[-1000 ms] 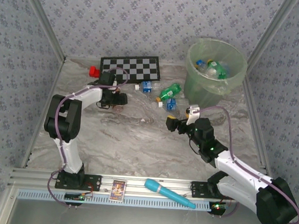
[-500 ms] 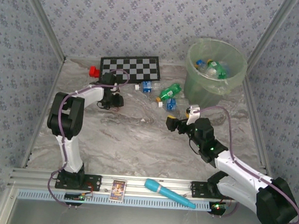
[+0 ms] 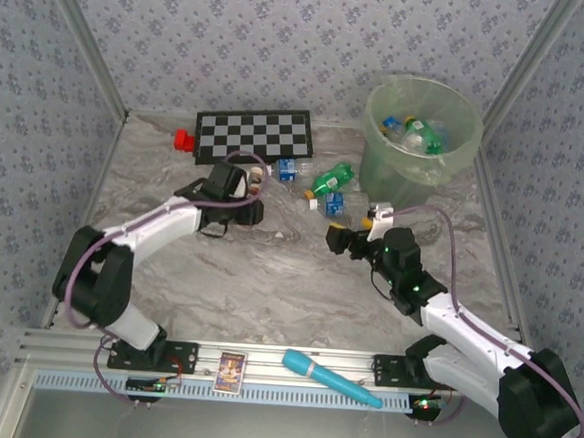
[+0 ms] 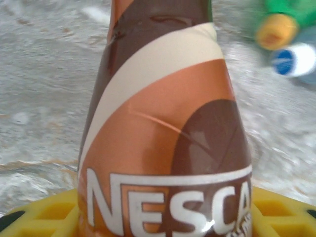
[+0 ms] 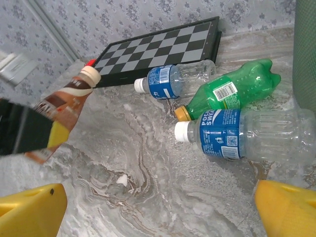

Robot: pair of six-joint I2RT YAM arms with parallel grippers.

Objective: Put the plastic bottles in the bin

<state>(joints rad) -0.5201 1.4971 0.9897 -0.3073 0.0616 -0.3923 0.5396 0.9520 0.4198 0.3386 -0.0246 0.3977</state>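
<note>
The bin (image 3: 400, 176) stands at the far right of the table, lined with a thin bag. Several bottles (image 3: 410, 132) lie inside it, clear ones with blue labels and at least one green.

The left claw (image 3: 251, 202) is closed around the brown bottle (image 4: 165, 123). Its yellow pads press the lower body on both sides, and the bottle leans with its pale cap toward the chessboard (image 3: 255, 133). It sits well left of the bin.

Three bottles lie on the marble between the board and the bin. The far clear bottle (image 5: 173, 79) is just in front of the board's edge. The green bottle (image 5: 237, 89) lies beside it, and the near clear bottle (image 5: 247, 133) touches the green one, both caps pointing left.

The right claw (image 5: 160, 210) is spread wide with nothing between its yellow fingers. It hovers just short of the near clear bottle.
</note>
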